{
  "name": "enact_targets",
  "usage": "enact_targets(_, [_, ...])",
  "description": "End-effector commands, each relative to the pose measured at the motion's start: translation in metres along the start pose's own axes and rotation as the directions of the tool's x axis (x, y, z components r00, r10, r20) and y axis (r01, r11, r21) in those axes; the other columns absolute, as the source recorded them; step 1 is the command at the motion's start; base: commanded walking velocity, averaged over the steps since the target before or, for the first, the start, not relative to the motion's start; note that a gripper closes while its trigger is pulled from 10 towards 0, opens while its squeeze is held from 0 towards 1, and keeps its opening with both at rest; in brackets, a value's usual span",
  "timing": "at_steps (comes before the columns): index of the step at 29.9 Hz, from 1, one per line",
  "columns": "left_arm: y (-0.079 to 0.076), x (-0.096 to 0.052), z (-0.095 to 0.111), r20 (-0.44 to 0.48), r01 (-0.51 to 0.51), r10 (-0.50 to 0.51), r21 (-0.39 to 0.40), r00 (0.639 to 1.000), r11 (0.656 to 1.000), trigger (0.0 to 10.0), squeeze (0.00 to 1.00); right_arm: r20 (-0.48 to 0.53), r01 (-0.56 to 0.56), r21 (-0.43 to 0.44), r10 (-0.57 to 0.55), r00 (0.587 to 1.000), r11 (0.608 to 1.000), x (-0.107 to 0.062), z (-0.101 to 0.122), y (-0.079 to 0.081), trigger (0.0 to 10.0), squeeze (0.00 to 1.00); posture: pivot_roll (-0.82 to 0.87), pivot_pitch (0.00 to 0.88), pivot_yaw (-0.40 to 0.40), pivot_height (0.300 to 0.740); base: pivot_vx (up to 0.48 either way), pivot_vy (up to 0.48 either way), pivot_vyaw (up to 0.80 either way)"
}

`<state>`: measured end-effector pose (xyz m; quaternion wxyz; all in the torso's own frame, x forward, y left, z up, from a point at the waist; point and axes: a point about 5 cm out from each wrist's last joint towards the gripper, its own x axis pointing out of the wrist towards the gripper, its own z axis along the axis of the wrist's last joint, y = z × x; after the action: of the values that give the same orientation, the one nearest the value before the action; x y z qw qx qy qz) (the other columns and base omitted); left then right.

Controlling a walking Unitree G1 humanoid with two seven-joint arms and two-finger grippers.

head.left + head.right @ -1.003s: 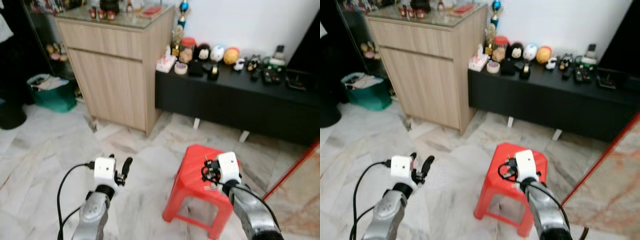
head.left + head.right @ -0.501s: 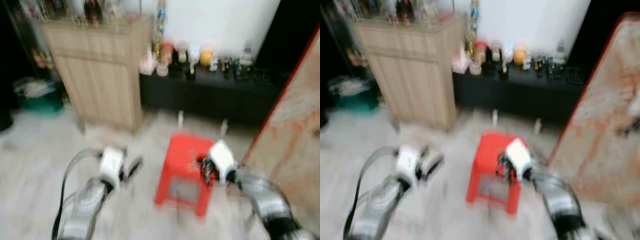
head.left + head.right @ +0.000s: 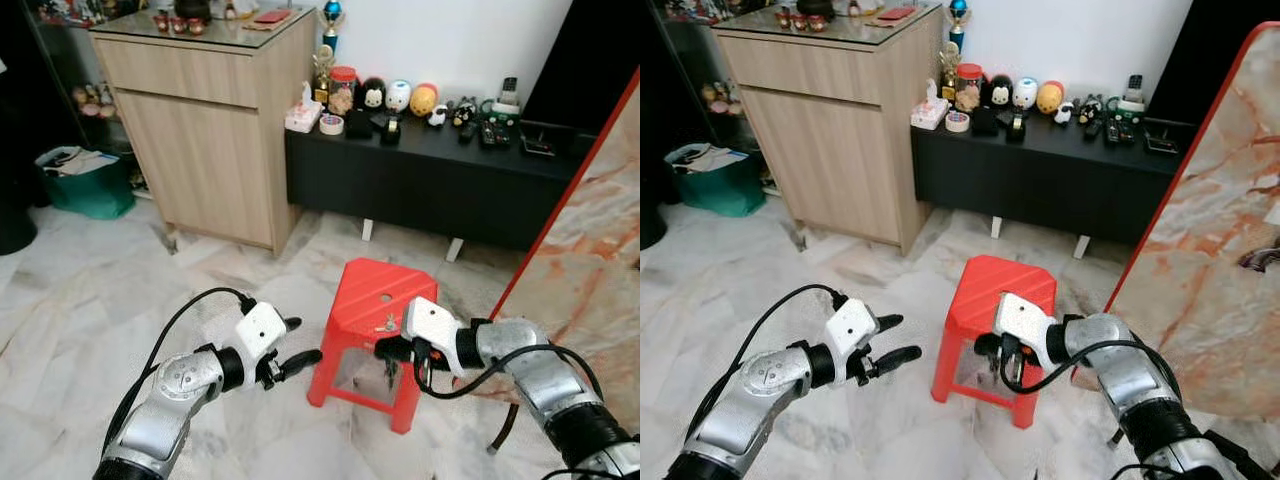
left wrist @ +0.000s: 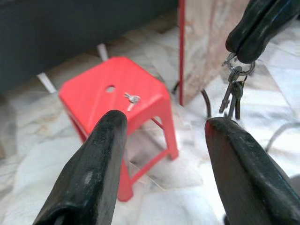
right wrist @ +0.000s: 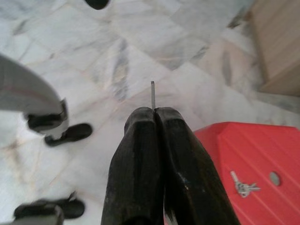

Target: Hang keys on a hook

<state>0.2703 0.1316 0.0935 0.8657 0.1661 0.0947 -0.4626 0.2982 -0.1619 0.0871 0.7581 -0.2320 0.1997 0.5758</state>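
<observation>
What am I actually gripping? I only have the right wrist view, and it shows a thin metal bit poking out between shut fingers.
Observer: The left wrist view shows a bunch of keys hanging on a ring below the right gripper, which is shut on that ring.
Operator: Where is my other gripper?
Observer: The left gripper is open, held out on the left side of the red stool, fingers pointing toward it.
Operator: What stands on my right?
Observer: A marble-patterned panel with a red edge stands upright on the floor, close to the right of the stool.
</observation>
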Motion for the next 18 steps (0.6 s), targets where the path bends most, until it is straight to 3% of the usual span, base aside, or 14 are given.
enact_targets(1, [0.001, 0.001, 0.007, -0.007, 0.025, -0.025, 0.035, 1.0, 0.999, 10.0, 0.0, -0.011, -0.042, -0.045, 0.042, 0.999, 0.998, -0.001, 0.004, 0.0, 10.0, 0.0, 0.05, 0.0, -0.078, 0.74, 0.0, 0.0, 0.0])
enact_targets(4, [0.001, 0.001, 0.01, -0.01, 0.042, -0.042, 0.039, 0.999, 0.998, 10.0, 0.0, -0.027, -0.071, -0.069, 0.069, 0.997, 0.995, 0.002, 0.003, 0.004, 10.0, 0.0, 0.05, 0.0, -0.078, 0.74, 0.0, 0.0, 0.0])
enact_targets(7, [0.001, 0.001, 0.013, -0.011, 0.052, -0.051, 0.042, 0.999, 0.998, 10.0, 0.0, 0.014, 0.015, -0.056, -0.014, 1.0, 0.998, 0.003, 0.011, -0.008, 10.0, 0.0, 0.06, 0.0, -0.078, 0.74, 0.0, 0.0, 0.0])
enact_targets(18, [0.009, 0.008, 0.012, 0.081, -0.096, 0.103, -0.094, 0.991, 0.991, 10.0, 0.0, 0.196, 0.143, -0.087, -0.124, 0.973, 0.986, -0.003, 0.06, -0.03, 10.0, 0.0, 0.05, 0.0, -0.079, 0.74, 0.0, 0.0, 0.0])
